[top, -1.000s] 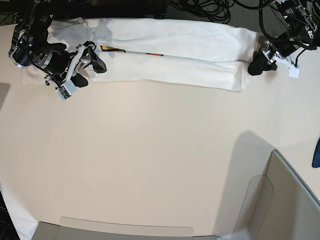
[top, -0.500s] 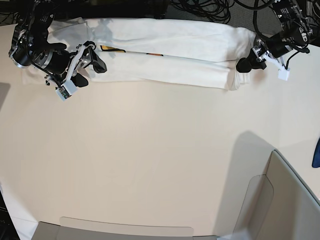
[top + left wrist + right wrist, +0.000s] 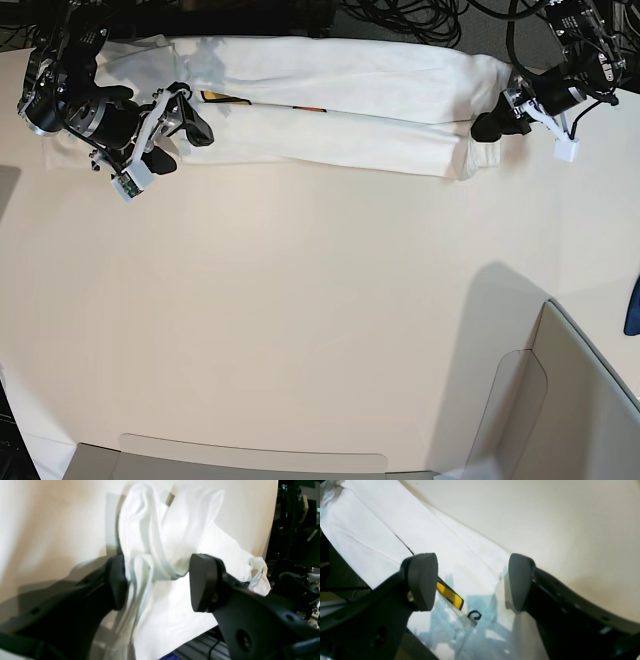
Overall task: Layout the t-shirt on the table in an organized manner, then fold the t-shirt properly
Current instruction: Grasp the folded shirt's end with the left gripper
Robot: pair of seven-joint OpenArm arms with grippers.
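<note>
- T-shirt: white, folded into a long narrow band along the table's far edge, plain side up, a sliver of yellow and orange print at the fold; the end at my left is bunched up.
- Table: big smooth off-white top.

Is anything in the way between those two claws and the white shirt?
Nothing visible. The left claw is open with a bunched end of the t-shirt already between its pads. The right claw hangs open right over the cloth at the other end.
</note>
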